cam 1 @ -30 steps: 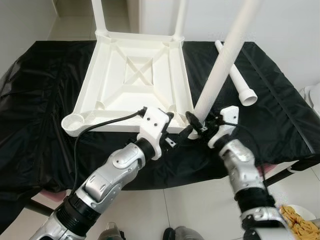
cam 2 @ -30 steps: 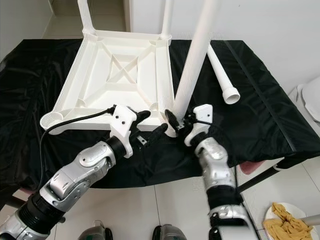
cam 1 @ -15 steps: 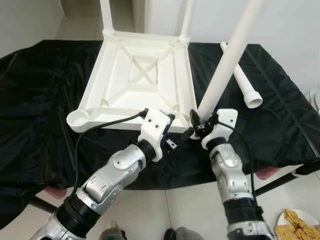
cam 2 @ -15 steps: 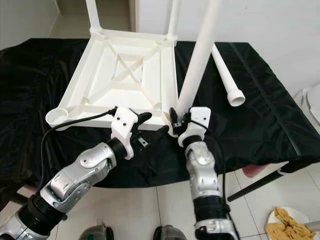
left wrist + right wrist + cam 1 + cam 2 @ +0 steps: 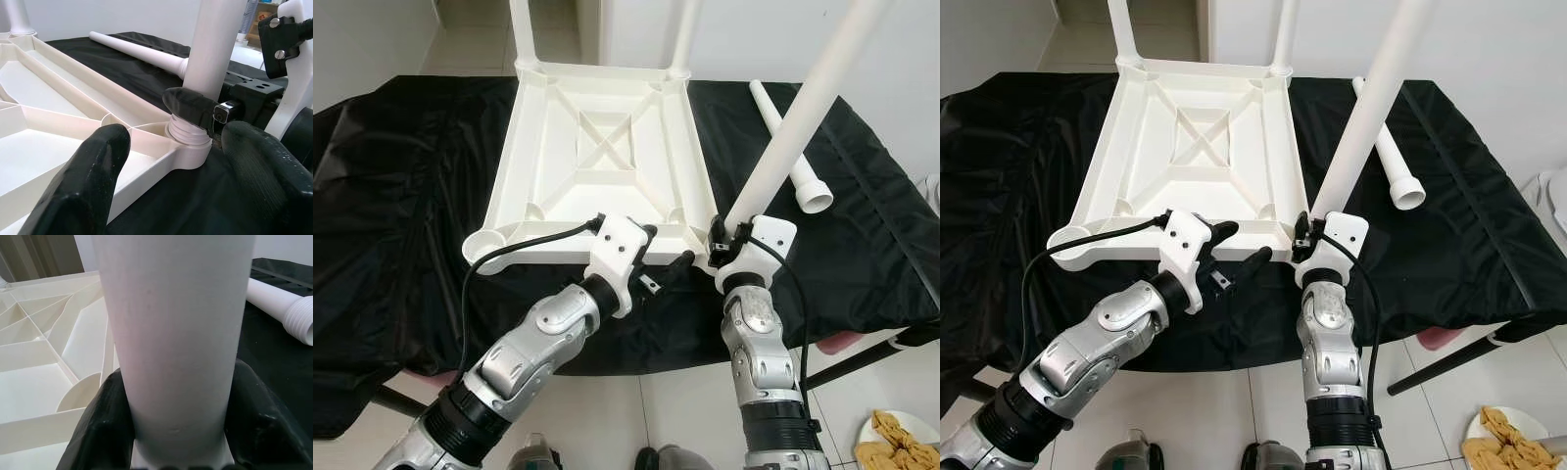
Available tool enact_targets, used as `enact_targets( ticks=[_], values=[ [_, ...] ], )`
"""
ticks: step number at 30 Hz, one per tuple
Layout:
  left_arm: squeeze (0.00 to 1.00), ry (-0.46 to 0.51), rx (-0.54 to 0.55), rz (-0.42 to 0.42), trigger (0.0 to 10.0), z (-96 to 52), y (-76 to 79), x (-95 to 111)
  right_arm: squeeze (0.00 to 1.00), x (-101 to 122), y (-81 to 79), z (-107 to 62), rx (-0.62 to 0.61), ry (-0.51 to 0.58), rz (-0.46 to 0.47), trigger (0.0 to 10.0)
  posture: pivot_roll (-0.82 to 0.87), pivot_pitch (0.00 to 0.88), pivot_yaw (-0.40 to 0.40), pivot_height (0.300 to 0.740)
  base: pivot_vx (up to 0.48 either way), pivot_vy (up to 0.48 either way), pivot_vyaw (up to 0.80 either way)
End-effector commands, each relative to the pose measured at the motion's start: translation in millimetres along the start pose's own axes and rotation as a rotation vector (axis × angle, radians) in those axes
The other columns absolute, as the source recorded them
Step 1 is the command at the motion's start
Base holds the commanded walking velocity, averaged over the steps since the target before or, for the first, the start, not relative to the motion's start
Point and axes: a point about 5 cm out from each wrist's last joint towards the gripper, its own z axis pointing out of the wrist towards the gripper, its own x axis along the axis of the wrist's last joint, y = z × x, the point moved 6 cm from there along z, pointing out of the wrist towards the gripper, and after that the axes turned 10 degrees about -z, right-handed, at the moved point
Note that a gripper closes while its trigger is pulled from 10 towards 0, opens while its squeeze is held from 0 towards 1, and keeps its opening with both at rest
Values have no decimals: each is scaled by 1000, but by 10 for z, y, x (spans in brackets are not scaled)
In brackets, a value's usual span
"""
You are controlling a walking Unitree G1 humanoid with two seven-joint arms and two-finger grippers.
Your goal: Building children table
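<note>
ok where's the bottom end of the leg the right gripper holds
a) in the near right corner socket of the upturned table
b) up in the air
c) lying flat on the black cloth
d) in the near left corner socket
a: the right gripper clasps the leg, whose threaded end sits in the corner socket of the table.

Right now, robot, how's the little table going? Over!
Right gripper clamped on the leg, threaded end at the near right corner socket. Left gripper open beside the upturned tabletop. Spare leg lying on the black cloth.
</note>
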Motion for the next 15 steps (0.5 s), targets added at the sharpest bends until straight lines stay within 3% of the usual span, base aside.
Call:
enact_targets(
  ticks=[1,3,4,8,11,14,15],
  values=[
    [0,-43,-244,-4,10000,-32,289,-46,0,-202,66,-67,-26,-81,9,10000,12,68,-39,740,0,0,0],
    [0,-42,-241,-3,10000,-32,283,-44,0,-186,4,-62,13,-76,30,10000,11,71,-38,740,0,0,0],
    [0,-41,-239,-4,10000,-30,280,-42,1000,-159,-56,-57,57,-65,66,10000,9,72,-38,740,0,0,0],
    [0,-37,-237,-2,10000,-21,274,-34,1000,-52,-134,-51,174,-16,114,10000,6,73,-38,740,0,0,0],
    [0,-35,-237,-1,10000,-12,270,-31,1000,-36,-107,-26,216,-3,112,10000,5,70,-39,740,0,0,0],
    [0,-31,-236,-2,10000,1,268,-19,1000,-27,-87,13,297,24,74,10000,3,69,-38,740,0,0,0],
    [0,-26,-234,-1,10000,11,259,-5,1000,-52,-62,43,393,26,48,10000,3,66,-37,740,0,0,0]
  ],
)
